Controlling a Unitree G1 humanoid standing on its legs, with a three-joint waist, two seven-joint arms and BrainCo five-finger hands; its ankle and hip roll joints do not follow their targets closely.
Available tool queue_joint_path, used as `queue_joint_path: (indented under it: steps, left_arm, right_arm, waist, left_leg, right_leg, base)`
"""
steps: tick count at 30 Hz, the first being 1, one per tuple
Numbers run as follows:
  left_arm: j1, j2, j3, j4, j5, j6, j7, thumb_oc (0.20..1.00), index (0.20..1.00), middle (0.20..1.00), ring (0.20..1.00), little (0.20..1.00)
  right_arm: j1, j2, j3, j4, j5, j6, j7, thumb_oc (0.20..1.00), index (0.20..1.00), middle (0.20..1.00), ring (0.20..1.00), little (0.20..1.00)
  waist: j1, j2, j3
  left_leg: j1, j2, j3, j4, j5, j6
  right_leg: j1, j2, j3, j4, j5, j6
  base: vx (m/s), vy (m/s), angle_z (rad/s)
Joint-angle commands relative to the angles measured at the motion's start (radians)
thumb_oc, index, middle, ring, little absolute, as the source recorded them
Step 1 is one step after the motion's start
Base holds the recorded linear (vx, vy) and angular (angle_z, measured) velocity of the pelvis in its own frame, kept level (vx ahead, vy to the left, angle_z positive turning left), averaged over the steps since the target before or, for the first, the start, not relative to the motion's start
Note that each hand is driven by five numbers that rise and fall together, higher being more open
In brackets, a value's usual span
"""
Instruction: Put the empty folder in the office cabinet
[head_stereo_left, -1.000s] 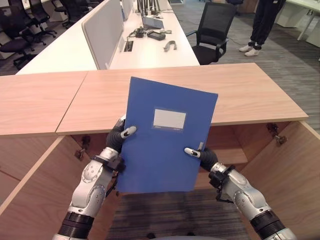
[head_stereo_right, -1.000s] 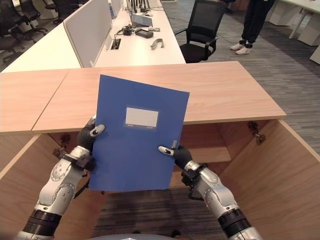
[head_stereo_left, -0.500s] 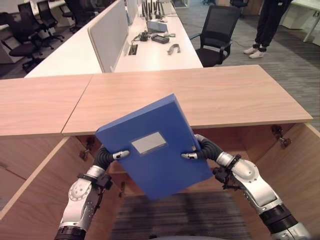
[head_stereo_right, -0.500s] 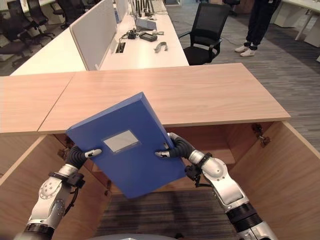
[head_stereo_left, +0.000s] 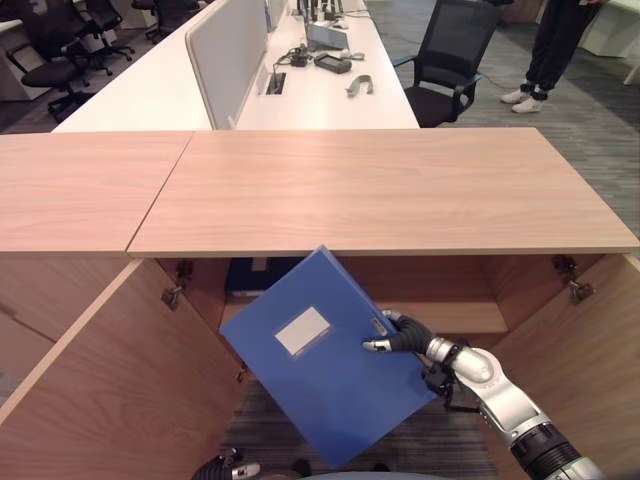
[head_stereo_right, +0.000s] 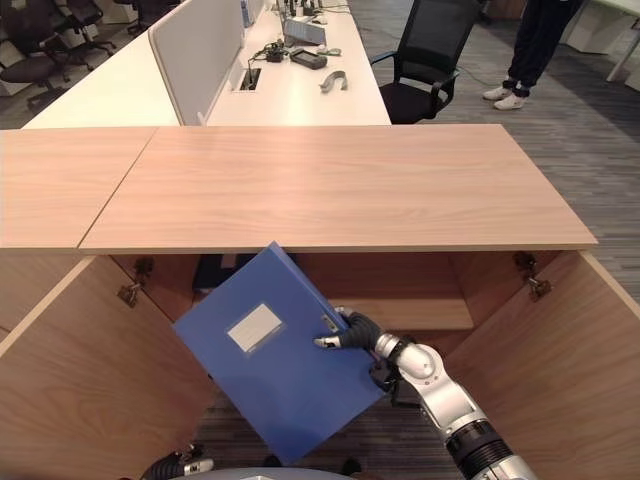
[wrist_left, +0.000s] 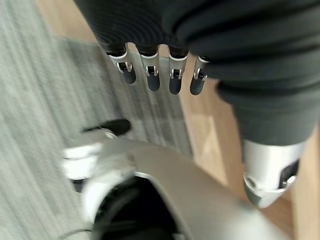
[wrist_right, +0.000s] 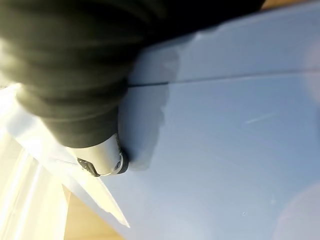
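the blue folder (head_stereo_left: 325, 355) is held tilted in front of the open office cabinet (head_stereo_left: 380, 190), just below the front edge of its wooden top, with the upper corner pointing toward 12 o'clock and the lower corner toward 6 o'clock. a pale label (head_stereo_left: 302, 331) is seen on its face, a little toward 10 o'clock of the folder's middle. the folder is gripped at its 3 o'clock edge by the right hand (head_stereo_left: 400, 335), the thumb laid on the face and the fingers wrapped behind it; in the right wrist view the thumb tip (wrist_right: 102, 162) is pressed against the blue surface (wrist_right: 225, 145). the cabinet's doors are swung open at 9 o'clock (head_stereo_left: 110, 380) and 3 o'clock (head_stereo_left: 585, 350), and a shelf (head_stereo_left: 465, 315) is seen inside behind the hand.

the left hand (head_stereo_left: 232, 468) is found low at 7 o'clock, well apart from the folder; in its wrist view the fingers (wrist_left: 152, 77) are relaxed and nothing is held.

beyond the cabinet, at 12 o'clock, a white desk (head_stereo_left: 320, 95) with a divider panel (head_stereo_left: 228, 55) is seen, a black office chair (head_stereo_left: 450, 55) at 1 o'clock, and a person's legs (head_stereo_left: 550, 55) at 2 o'clock.
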Motion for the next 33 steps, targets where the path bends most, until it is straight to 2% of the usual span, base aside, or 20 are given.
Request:
queue_joint_path:
  steps: [1, 7, 21, 23, 24, 30, 32, 33]
  left_arm:
    - [-0.094, 0.005, -0.042, 0.059, 0.056, -0.038, 0.023, 1.000, 1.000, 1.000, 1.000, 1.000]
    - [-0.102, -0.004, -0.041, 0.128, 0.086, -0.036, 0.047, 1.000, 1.000, 1.000, 1.000, 1.000]
    - [-0.126, -0.003, -0.076, 0.108, 0.060, -0.026, 0.061, 1.000, 1.000, 1.000, 1.000, 1.000]
    - [-0.130, -0.008, -0.084, 0.115, 0.046, -0.019, 0.060, 1.000, 1.000, 1.000, 1.000, 1.000]
    - [-0.133, -0.007, -0.100, 0.116, 0.020, -0.012, 0.064, 1.000, 1.000, 1.000, 1.000, 1.000]
    - [-0.113, 0.010, -0.123, 0.088, -0.001, -0.012, 0.056, 1.000, 1.000, 1.000, 1.000, 1.000]
    - [-0.109, 0.013, -0.125, 0.085, -0.010, -0.010, 0.055, 1.000, 1.000, 1.000, 1.000, 1.000]
    - [-0.104, 0.020, -0.131, 0.079, -0.013, -0.008, 0.059, 1.000, 1.000, 1.000, 1.000, 1.000]
  right_arm:
    - [-0.077, 0.010, 0.023, 0.017, 0.009, -0.075, -0.021, 0.200, 0.200, 0.200, 0.200, 0.200]
    - [-0.065, 0.026, 0.029, 0.119, -0.015, -0.066, -0.046, 0.200, 0.200, 0.200, 0.200, 0.200]
    - [-0.088, 0.132, 0.026, 0.442, 0.068, -0.003, -0.098, 0.200, 0.200, 0.200, 0.200, 0.200]
    - [-0.101, 0.174, -0.003, 0.548, 0.133, 0.008, -0.128, 0.200, 0.200, 0.200, 0.200, 0.200]
    - [-0.147, 0.233, -0.110, 0.721, 0.311, 0.014, -0.199, 0.200, 0.200, 0.200, 0.200, 0.200]
    - [-0.210, 0.256, -0.289, 0.801, 0.574, -0.023, -0.274, 0.200, 0.200, 0.200, 0.200, 0.200]
    - [-0.232, 0.254, -0.348, 0.806, 0.656, -0.046, -0.301, 0.200, 0.200, 0.200, 0.200, 0.200]
    - [-0.265, 0.251, -0.413, 0.811, 0.745, -0.079, -0.342, 0.200, 0.200, 0.200, 0.200, 0.200]
  waist:
    - [0.004, 0.001, 0.005]
    - [0.009, 0.003, 0.006]
    - [0.021, 0.001, 0.001]
    - [0.025, 0.001, -0.001]
    - [0.034, 0.003, -0.005]
    - [0.045, 0.006, -0.001]
    - [0.048, 0.009, 0.002]
    - [0.053, 0.012, 0.006]
  left_leg:
    - [0.030, 0.018, 0.038, 0.017, -0.065, -0.020]
    - [0.026, 0.018, 0.032, 0.017, -0.063, -0.022]
    - [0.026, 0.017, 0.020, 0.017, -0.063, -0.023]
    - [0.028, 0.016, 0.015, 0.017, -0.064, -0.023]
    - [0.029, 0.016, 0.012, 0.017, -0.064, -0.023]
    - [0.030, 0.017, 0.011, 0.016, -0.068, -0.024]
    - [0.029, 0.017, 0.011, 0.016, -0.068, -0.024]
    - [0.027, 0.016, 0.010, 0.015, -0.069, -0.025]
  right_leg:
    - [0.022, -0.032, 0.016, 0.070, -0.111, 0.072]
    - [0.022, -0.032, 0.010, 0.068, -0.112, 0.071]
    - [0.030, -0.030, -0.001, 0.066, -0.115, 0.069]
    - [0.033, -0.029, -0.006, 0.065, -0.115, 0.067]
    - [0.037, -0.029, -0.012, 0.063, -0.117, 0.067]
    - [0.040, -0.026, -0.012, 0.060, -0.120, 0.069]
    - [0.040, -0.025, -0.013, 0.061, -0.122, 0.070]
    - [0.039, -0.024, -0.014, 0.061, -0.123, 0.071]
  base:
    - [-0.01, 0.002, 0.11]
    - [0.00, 0.000, 0.04]
    - [0.00, 0.000, 0.00]
    - [0.03, -0.011, 0.07]
    - [0.05, -0.016, 0.07]
    - [0.03, -0.004, 0.06]
    - [0.00, 0.000, 0.00]
    - [0.03, -0.026, 0.01]
